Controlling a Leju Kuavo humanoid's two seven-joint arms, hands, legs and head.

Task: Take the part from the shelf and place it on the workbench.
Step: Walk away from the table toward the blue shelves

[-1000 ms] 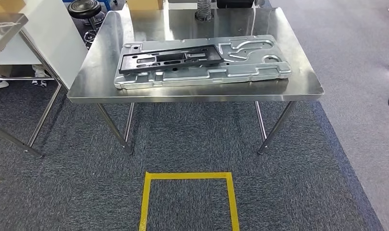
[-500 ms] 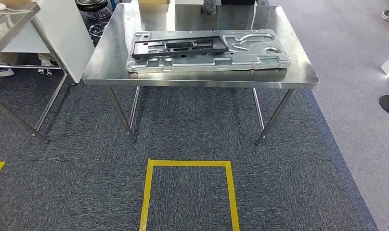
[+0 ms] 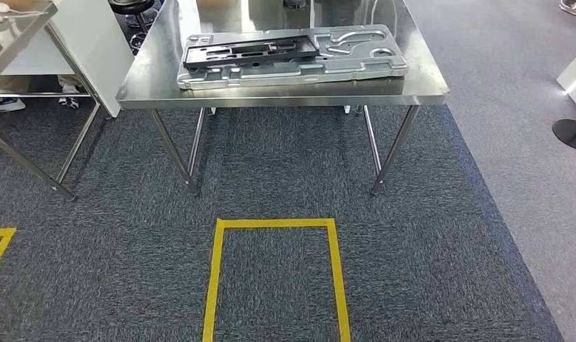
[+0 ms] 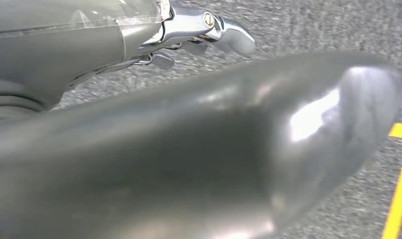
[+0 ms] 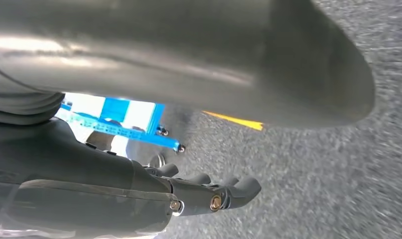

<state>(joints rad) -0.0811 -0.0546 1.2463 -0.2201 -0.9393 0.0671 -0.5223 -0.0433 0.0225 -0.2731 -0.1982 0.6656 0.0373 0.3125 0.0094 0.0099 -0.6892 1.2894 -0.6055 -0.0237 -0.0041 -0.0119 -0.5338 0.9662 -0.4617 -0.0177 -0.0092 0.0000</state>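
Observation:
A black flat part [image 3: 249, 51] lies on a large silver stamped metal plate [image 3: 356, 60], which rests on the steel workbench [image 3: 157, 82] at the top of the head view. My left hand [image 4: 189, 144] hangs over the carpet with its thick thumb close to the camera. Its silver fingers [image 4: 224, 32] are stretched out and hold nothing. My right hand [image 5: 114, 174] also hangs above the carpet. Its dark fingers [image 5: 229, 191] are slightly bent, apart, and empty.
A yellow taped square [image 3: 274, 224] marks the dark carpet in front of the workbench. Another steel table [image 3: 18, 28] and a white panel [image 3: 85, 43] stand at the left. A black round base [image 3: 574, 133] sits on the lighter floor at the right.
The whole head view has shifted: the workbench now sits higher and smaller in the picture with more carpet below it, so the camera moved. The parts on the bench lie as before.

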